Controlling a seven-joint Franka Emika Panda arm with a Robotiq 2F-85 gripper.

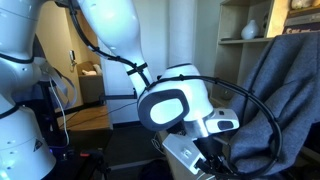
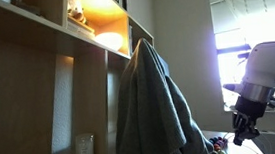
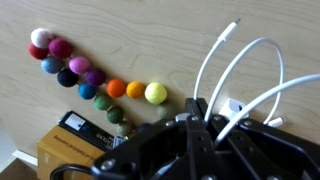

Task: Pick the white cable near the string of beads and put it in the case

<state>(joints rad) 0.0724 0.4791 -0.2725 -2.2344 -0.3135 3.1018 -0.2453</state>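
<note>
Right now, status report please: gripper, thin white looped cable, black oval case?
Gripper shut on thin white cable. Black case not in view. Colourful bead string lies apart on the wooden table.

One claw (image 3: pixel 195 108), one white cable (image 3: pixel 258 42): three pale strands of the cable arc out between one and three o'clock in the wrist view. One string of beads (image 3: pixel 93 77) runs from ten o'clock toward the centre of the bench (image 3: pixel 160 35), about fifteen balls in all, among them two blue, two orange, four green, one yellow and one black. One cardboard box (image 3: pixel 60 140) sits at seven o'clock. In an exterior view, one grey cloth (image 2: pixel 155 106) hangs at centre and one glass jar (image 2: pixel 84 148) stands at seven o'clock.
</note>
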